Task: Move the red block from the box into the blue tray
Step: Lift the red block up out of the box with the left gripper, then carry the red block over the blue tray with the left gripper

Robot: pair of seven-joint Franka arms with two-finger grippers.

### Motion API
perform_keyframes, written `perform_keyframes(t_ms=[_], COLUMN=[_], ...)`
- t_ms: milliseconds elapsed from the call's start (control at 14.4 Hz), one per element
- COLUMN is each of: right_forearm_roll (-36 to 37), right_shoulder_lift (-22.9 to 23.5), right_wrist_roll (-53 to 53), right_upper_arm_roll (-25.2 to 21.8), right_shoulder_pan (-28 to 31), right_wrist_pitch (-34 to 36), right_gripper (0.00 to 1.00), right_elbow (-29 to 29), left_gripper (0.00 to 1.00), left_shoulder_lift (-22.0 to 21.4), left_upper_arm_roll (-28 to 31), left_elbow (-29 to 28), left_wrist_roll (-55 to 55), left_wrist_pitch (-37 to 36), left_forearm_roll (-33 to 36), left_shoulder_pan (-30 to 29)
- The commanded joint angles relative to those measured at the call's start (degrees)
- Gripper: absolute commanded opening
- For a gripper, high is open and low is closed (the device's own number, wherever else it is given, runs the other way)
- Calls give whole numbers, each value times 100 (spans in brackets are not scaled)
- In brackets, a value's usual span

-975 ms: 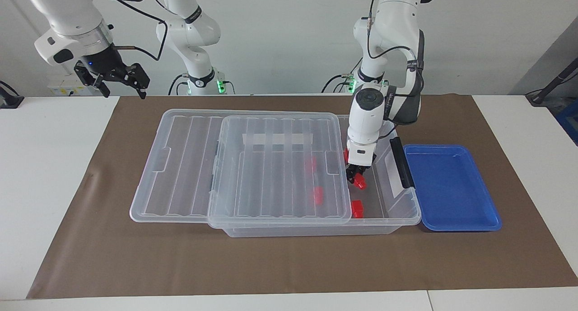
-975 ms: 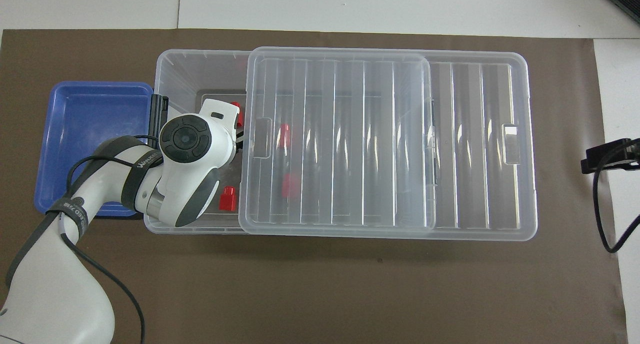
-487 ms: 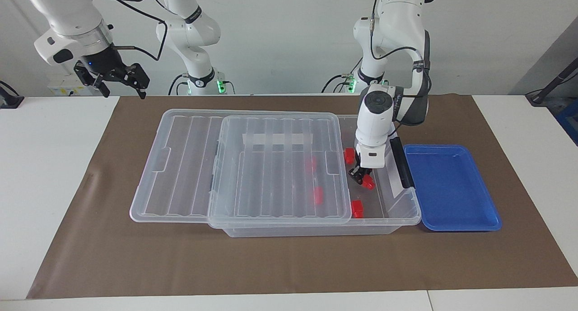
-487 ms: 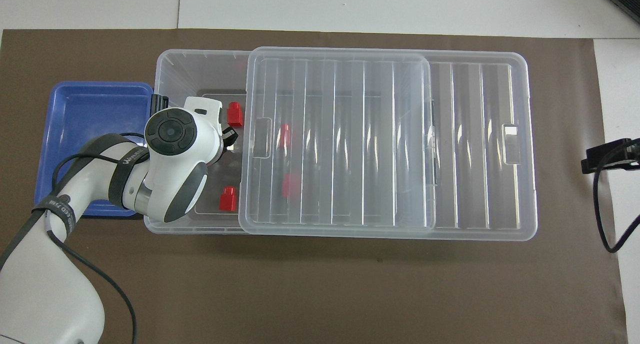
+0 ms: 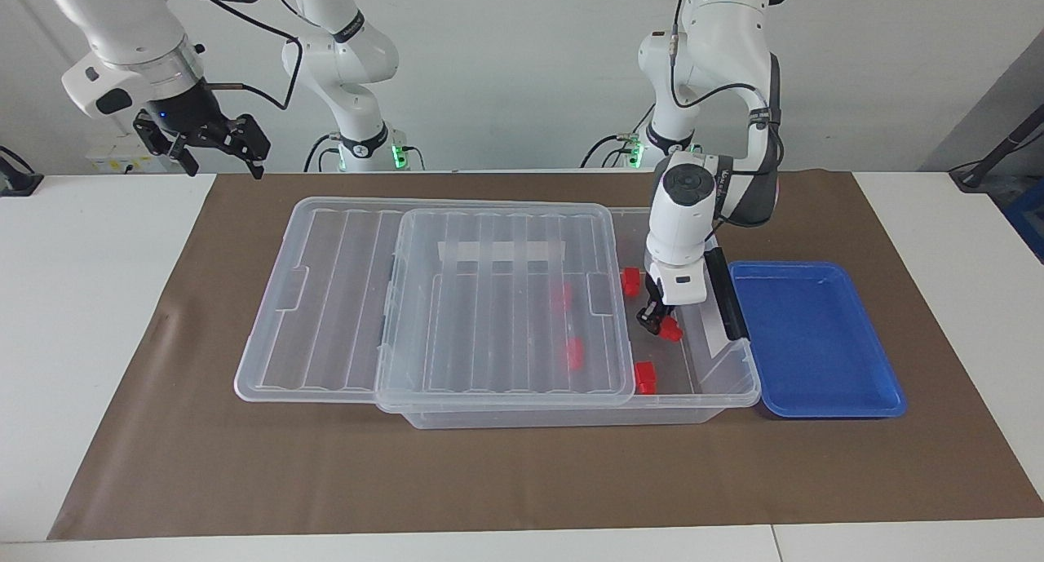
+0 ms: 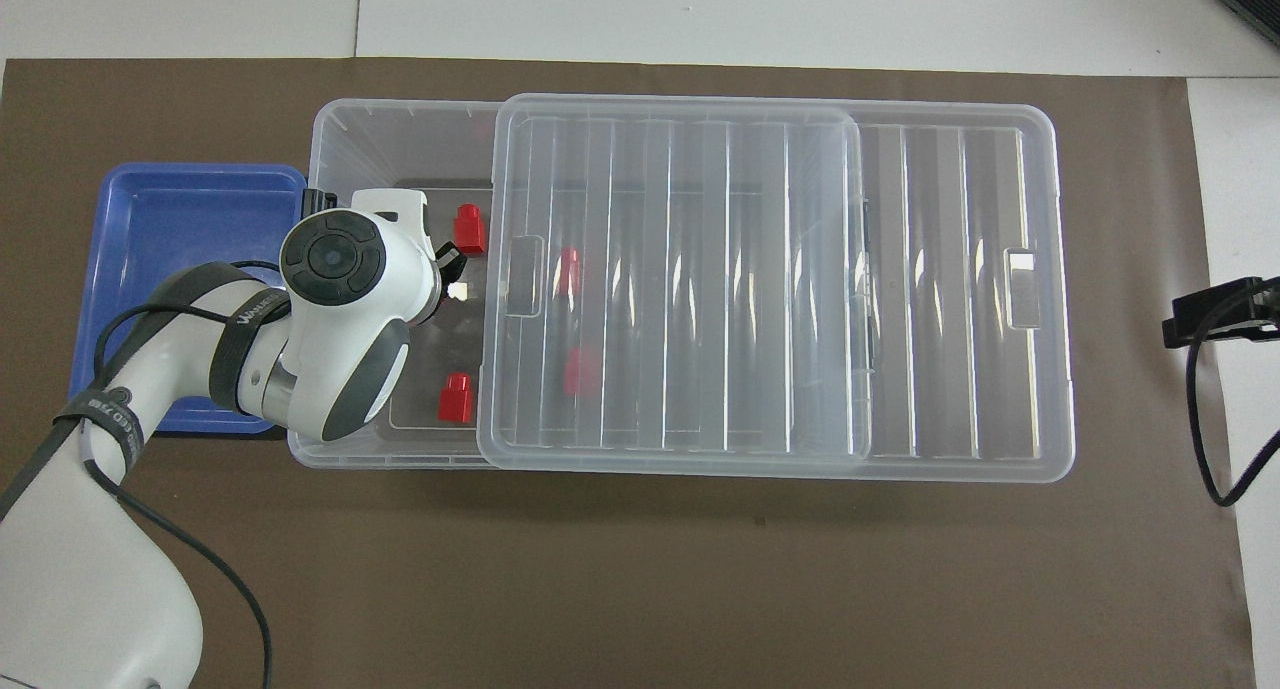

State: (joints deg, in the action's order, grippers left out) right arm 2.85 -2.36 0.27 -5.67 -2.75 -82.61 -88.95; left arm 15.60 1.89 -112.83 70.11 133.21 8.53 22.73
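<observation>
My left gripper [image 5: 659,321] is shut on a red block [image 5: 671,330] and holds it just above the floor of the clear box [image 5: 718,400], at its uncovered end by the black clip handle [image 5: 724,294]. In the overhead view my wrist hides this block. The blue tray [image 5: 816,342] lies beside the box at the left arm's end of the table and holds nothing; it also shows in the overhead view [image 6: 170,239]. Two more red blocks [image 6: 468,229] [image 6: 458,397] lie loose in the uncovered end. My right gripper [image 5: 216,148] waits open, raised over the right arm's end of the table.
The ribbed clear lid [image 5: 506,301] lies slid toward the right arm's end, covering most of the box. Two red blocks [image 6: 568,269] [image 6: 580,371] show through it. A brown mat [image 5: 522,472] covers the table under everything.
My left gripper has carried the red block slightly toward the handle end of the box, nearer the blue tray. The right arm has not moved.
</observation>
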Motion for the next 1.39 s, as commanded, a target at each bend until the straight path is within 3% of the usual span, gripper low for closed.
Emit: perform_keyframes(t_ms=[0, 766, 1323], right_forearm_roll=[-48, -48, -48], right_shoulder_lift=[60, 43, -10], right_wrist_roll=[-123, -106, -88], right_upper_arm_roll=[75, 66, 66], right_shoulder_pan=[126, 126, 126], right_wrist_pitch=[-1, 8, -9], right_gripper=[100, 100, 100], right_elbow=[70, 70, -26], left_gripper=[0, 0, 0], left_shoulder_lift=[-101, -557, -637], left_upper_arm_roll=[-13, 5, -39], left_elbow=[33, 103, 1395], left_wrist_roll=[195, 855, 942], left_wrist_pitch=[-23, -198, -1903], left_forearm_roll=[-149, -334, -756], left_shoulder_pan=[-137, -181, -269])
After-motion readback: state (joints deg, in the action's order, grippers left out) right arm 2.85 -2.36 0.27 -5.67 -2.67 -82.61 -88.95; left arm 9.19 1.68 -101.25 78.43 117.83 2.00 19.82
